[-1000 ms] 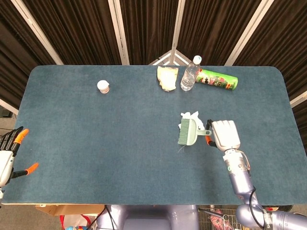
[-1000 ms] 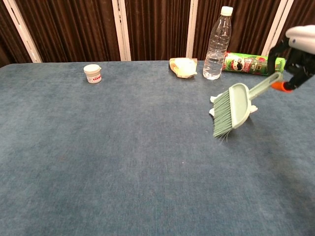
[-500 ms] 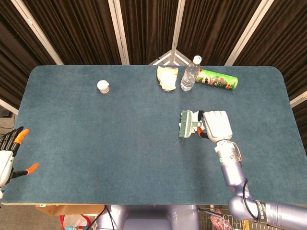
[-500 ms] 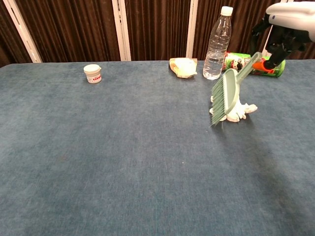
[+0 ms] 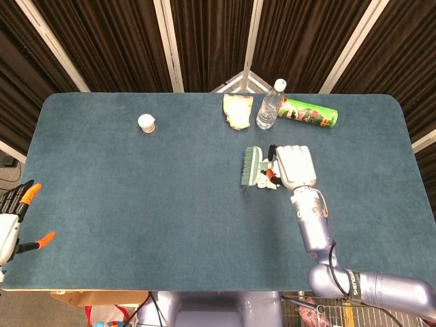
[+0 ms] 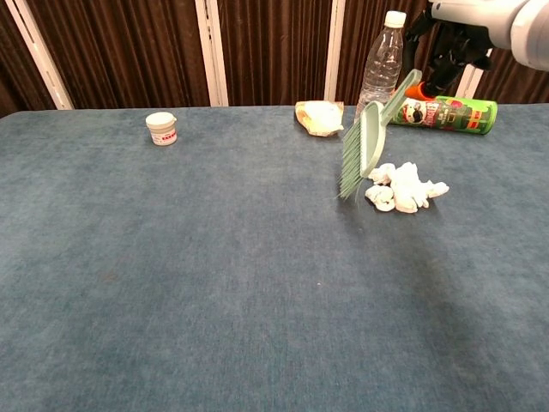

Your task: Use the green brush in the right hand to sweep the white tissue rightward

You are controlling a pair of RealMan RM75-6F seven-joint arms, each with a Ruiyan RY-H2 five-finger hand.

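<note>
The right hand (image 6: 455, 30) grips the handle of the green brush (image 6: 363, 142), holding it tilted with the bristles pointing down just left of the crumpled white tissue (image 6: 403, 187), which lies on the blue table (image 6: 171, 283) in front of the bottle (image 6: 380, 69). The can (image 6: 446, 113) lies right of the bottle, the bag (image 6: 320, 118) left of it. The left hand (image 5: 12, 218) sits well to the bottle's left at the table's left edge, fingers spread and holding nothing.
</note>
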